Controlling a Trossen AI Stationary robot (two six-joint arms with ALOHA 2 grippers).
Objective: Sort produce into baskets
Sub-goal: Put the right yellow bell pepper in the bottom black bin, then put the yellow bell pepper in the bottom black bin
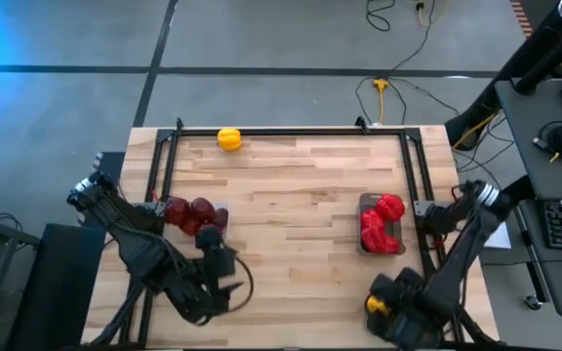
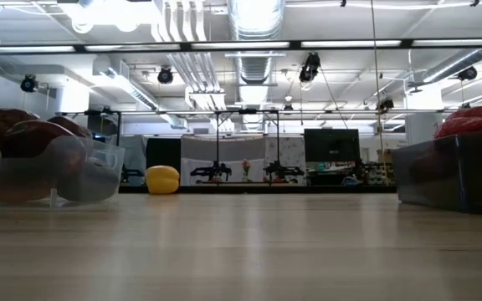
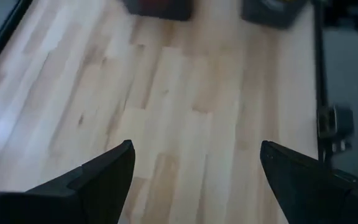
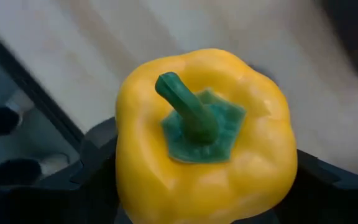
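Gripping a yellow pepper point(image 4: 204, 140), stem toward its wrist: right gripper point(image 1: 379, 304), folded low at table's near edge; left gripper point(image 3: 191, 180) spread wide, empty, over bare table point(image 3: 185, 112).

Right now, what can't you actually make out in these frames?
- Third basket: no view shows it. Only the clear basket of round maroon produce and the dark basket of red peppers appear.
- Right hand: the yellow pepper it holds covers its fingertips in the right wrist view.
- Red peppers in the low view: mostly behind the basket wall and cut by the picture's right edge; uncountable.
- Far yellow pepper: too small for detail.
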